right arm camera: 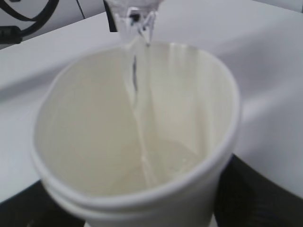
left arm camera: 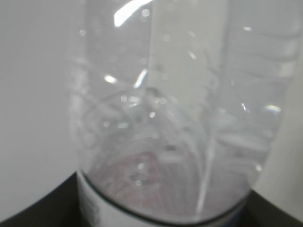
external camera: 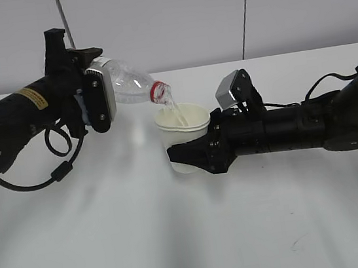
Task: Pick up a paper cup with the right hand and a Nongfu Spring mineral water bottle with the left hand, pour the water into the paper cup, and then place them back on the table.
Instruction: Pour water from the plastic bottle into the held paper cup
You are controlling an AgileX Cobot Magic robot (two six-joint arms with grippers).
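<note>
My left gripper point(external camera: 95, 99) is shut on the clear water bottle point(external camera: 126, 85), holding it tilted, its red neck ring point(external camera: 159, 91) down over the paper cup point(external camera: 184, 135). A thin stream of water point(external camera: 174, 108) runs from the mouth into the cup. In the left wrist view the bottle's clear body point(left arm camera: 175, 109) fills the frame. My right gripper point(external camera: 192, 155) is shut on the cream-white cup and holds it just above the white table point(external camera: 180, 239). In the right wrist view the cup's open mouth point(right arm camera: 137, 127) shows water pooling inside, with the stream point(right arm camera: 137, 90) falling from the bottle mouth point(right arm camera: 135, 16).
A small dark scuff mark point(external camera: 298, 244) lies on the table near the front right. A grey wall point(external camera: 215, 10) with dark seams stands behind the table's far edge. The left arm's black cable point(external camera: 58, 166) loops low over the tabletop.
</note>
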